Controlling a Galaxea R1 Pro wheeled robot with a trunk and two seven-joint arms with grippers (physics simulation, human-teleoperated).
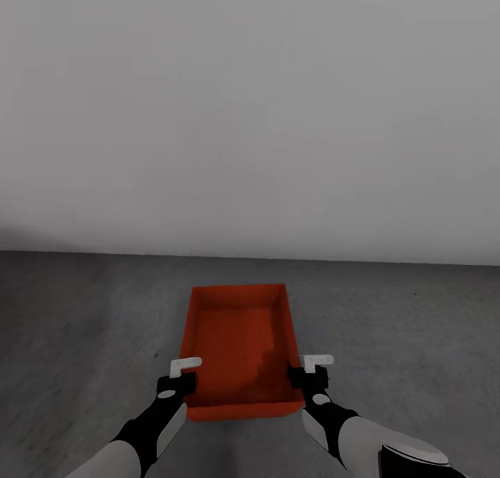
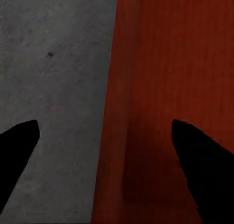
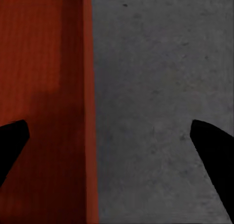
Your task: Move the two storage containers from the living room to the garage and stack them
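**Both pincers astride one container's side walls, garage floor**

Nearest the head camera, the two forearms reach forward and down, one to each side of a single orange-red storage container (image 1: 239, 350).

Left pincer (image 1: 182, 375): positioned at the container's left wall, close to its near corner. In the left wrist view the left pincer (image 2: 105, 151) stands wide apart, one dark fingertip (image 2: 19, 146) over bare concrete and the other over the orange-red interior, with the wall edge running between them. Neither fingertip is seen pressing on the wall; contact cannot be confirmed.

Right pincer (image 1: 311, 372): positioned at the container's right wall, likewise near the near corner. The right wrist view shows the right pincer (image 3: 109, 146) equally wide apart, straddling the wall, one fingertip (image 3: 214, 155) over concrete and the other over the inside of the bin. No clamping is visible.

Container: open-topped, rectangular, plain smooth walls, long axis pointing away from the robot. Whether its base rests on the floor or is just clear of it cannot be told.

Floor (image 1: 83, 325): dark grey, mottled concrete, extending on both sides.

Beyond: a plain white-grey wall (image 1: 250, 117) meets the floor just behind the container's far end.
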